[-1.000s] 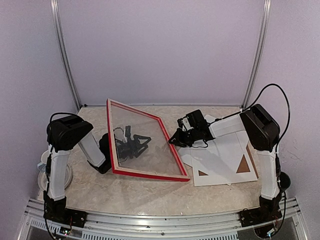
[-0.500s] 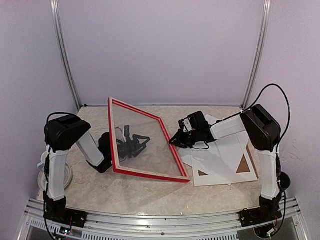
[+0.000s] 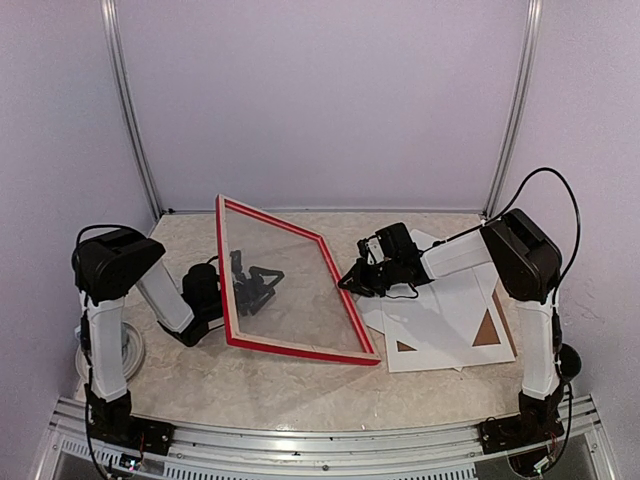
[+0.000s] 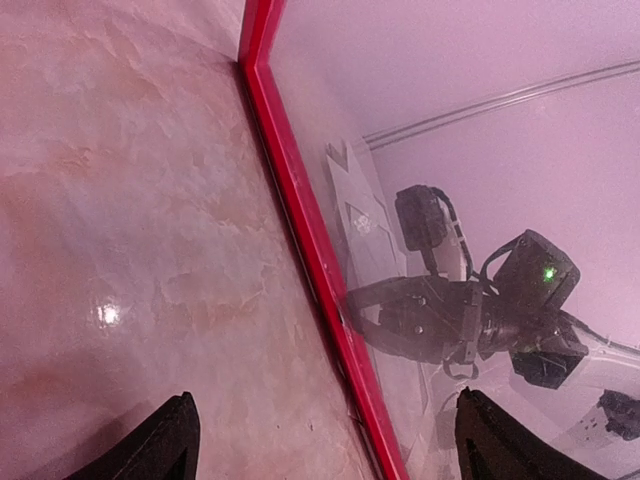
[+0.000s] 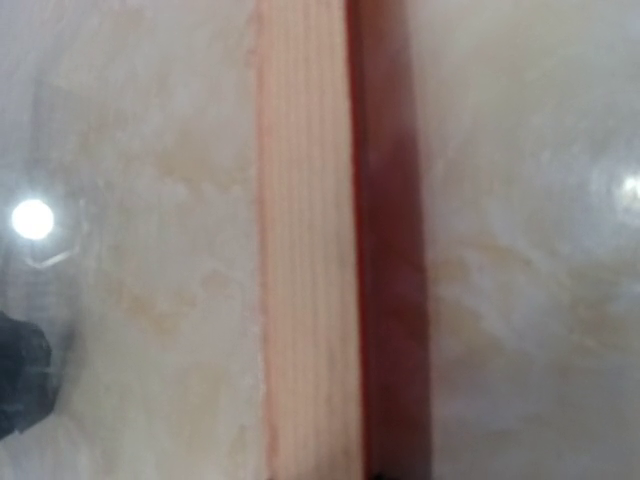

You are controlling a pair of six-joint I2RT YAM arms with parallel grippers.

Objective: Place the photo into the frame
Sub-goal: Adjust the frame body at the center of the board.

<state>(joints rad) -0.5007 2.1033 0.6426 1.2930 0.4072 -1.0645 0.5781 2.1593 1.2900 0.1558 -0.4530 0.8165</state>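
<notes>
Your frame (image 3: 300,352) stands tilted on the left half of the table (image 3: 250,395), bare wood back toward the overhead camera. Its right rail sits low by the tabletop and runs away from you. The near and far rails climb toward the left, and the far-left corner is the highest point. With that tilt foreshortening it, you cannot judge which pair of rails is the longer.

Your right gripper (image 3: 347,282) is closed on the frame's right rail, about midway along it. Its wrist camera is filled by a blurred strip of pale wood beside the red edge.

Your left gripper (image 3: 255,287) is spread wide and holds nothing. From above you see it through the clear pane, just inside the left rail. In its wrist view the fingers (image 4: 165,440) sit far apart, with the red rail running between them and untouched.

To the right of the frame, white sheets (image 3: 445,300) lie overlapping, with brown hardboard (image 3: 488,328) showing in two triangular patches.

The tabletop is glossy beige marble pattern and catches lamp glare. Pale lilac walls (image 3: 320,100) enclose it, with aluminium uprights (image 3: 128,110) at the back corners.
</notes>
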